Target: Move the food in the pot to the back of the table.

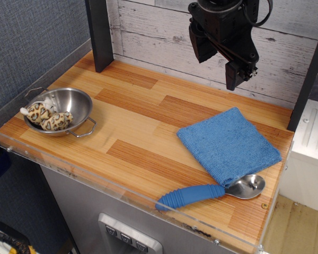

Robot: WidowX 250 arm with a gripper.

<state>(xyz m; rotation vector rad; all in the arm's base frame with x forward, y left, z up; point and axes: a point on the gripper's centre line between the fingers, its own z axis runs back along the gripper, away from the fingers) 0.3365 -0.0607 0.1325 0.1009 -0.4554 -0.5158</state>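
Because the pincer [229, 55] hangs high over the rear of the counter [143, 132], well apart from the pot [69, 103], you must plan a long diagonal approach to the front-left corner. The food [47, 117] lies inside the pot, against its near-left wall, with its pale stems pointing toward the rim.

Hazards to anticipate:

- Rim contact. The food sits close to the pot wall. A descent offset to the left is likely to land one finger on the steel rim and tip or slide the pot, which rests near the acrylic edge of the counter.
- Handle snag. The wire loop handles project from the pot at left and right. A finger that catches one would probably drag the pot along.
- Poor grip. The food is lumpy and rounded, so a closure on a bulge may squeeze it out sideways. Aim across a narrow section.
- Low transit. The blue cloth [228, 144] and the spoon [212, 191] occupy the right side, so route the carry along the left and lift clear of the pot first.

Pincer state: it holds nothing and touches nothing. From this angle you cannot tell how far its fingers are spread; verify the opening before you descend.
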